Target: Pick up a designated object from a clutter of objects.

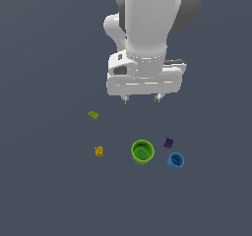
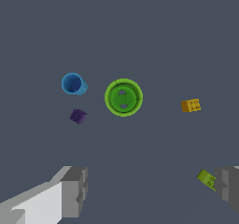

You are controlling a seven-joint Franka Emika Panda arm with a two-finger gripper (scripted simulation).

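The small dark purple studded piece (image 1: 168, 143) lies on the grey floor between the green cup (image 1: 142, 152) and the blue cup (image 1: 175, 160). It also shows in the wrist view (image 2: 78, 116), beside the blue cup (image 2: 73, 84) and the green cup (image 2: 123, 97). My gripper (image 1: 141, 99) hangs high above the floor, open and empty, well apart from the purple piece. In the wrist view its two fingers (image 2: 72, 190) stand wide apart, with the gripper's middle (image 2: 151, 188) over bare floor.
A small yellow block (image 1: 99, 151) lies to the exterior view's left of the green cup, also in the wrist view (image 2: 191, 105). An olive-green brick (image 1: 93, 115) lies farther back left, partly behind one finger in the wrist view (image 2: 206, 178).
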